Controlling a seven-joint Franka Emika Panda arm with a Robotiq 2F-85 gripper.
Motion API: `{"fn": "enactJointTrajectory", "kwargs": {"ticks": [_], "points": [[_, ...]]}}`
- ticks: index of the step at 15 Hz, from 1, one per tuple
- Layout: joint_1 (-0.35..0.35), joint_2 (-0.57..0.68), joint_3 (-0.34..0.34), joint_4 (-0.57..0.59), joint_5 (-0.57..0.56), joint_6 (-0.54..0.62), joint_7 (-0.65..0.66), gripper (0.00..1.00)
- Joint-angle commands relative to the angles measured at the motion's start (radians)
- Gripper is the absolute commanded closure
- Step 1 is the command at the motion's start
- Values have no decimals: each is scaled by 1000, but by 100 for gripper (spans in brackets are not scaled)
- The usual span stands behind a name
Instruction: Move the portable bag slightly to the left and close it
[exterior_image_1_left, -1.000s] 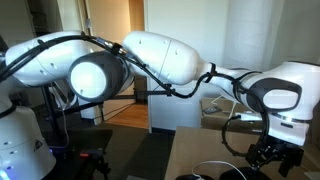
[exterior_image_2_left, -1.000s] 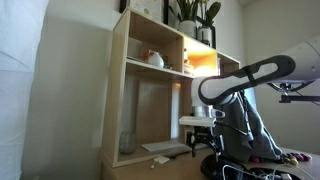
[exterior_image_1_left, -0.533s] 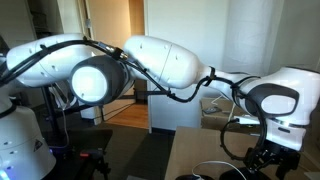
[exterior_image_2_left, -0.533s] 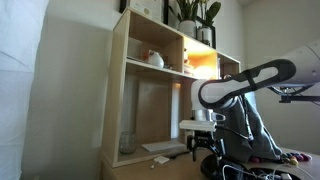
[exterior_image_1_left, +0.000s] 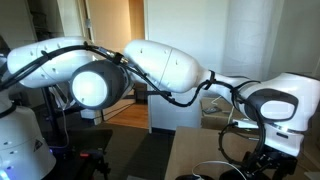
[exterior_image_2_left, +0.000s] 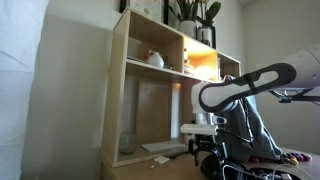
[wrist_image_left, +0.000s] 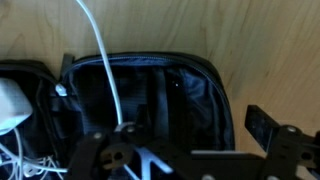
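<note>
In the wrist view the portable bag (wrist_image_left: 150, 95) is a black soft case lying open on the wooden table (wrist_image_left: 260, 40). A white cord (wrist_image_left: 100, 50) runs across its lining, and more white coiled cords (wrist_image_left: 15, 110) lie in its other half at the left. My gripper (wrist_image_left: 198, 130) hovers low over the bag's right half. One finger shows just outside the bag's right edge and the jaws look open and empty. In both exterior views the gripper (exterior_image_1_left: 266, 160) (exterior_image_2_left: 203, 150) points down over the dark bag (exterior_image_1_left: 215, 173) (exterior_image_2_left: 238, 170), which is mostly cut off at the bottom edge.
A wooden shelf unit (exterior_image_2_left: 150, 90) with small items and a lit compartment stands behind the table. Potted plants (exterior_image_2_left: 195, 15) sit on top of it. A flat white item (exterior_image_2_left: 160, 158) lies on the table near the shelf. The robot's big white arm links (exterior_image_1_left: 160, 60) fill an exterior view.
The gripper has sunk slightly toward the bag and shifted a little. The bag and cords have not visibly moved.
</note>
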Motion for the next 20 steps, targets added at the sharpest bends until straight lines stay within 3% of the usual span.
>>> {"fn": "enactJointTrajectory", "kwargs": {"ticks": [1, 2, 11, 13, 20], "points": [[-11, 28, 5, 62, 8, -48, 16, 25], [-12, 29, 4, 64, 8, -47, 18, 26], [-16, 17, 6, 65, 13, -29, 31, 95], [-16, 12, 5, 65, 13, -27, 38, 100], [-21, -14, 5, 73, 14, -6, 37, 97]]}}
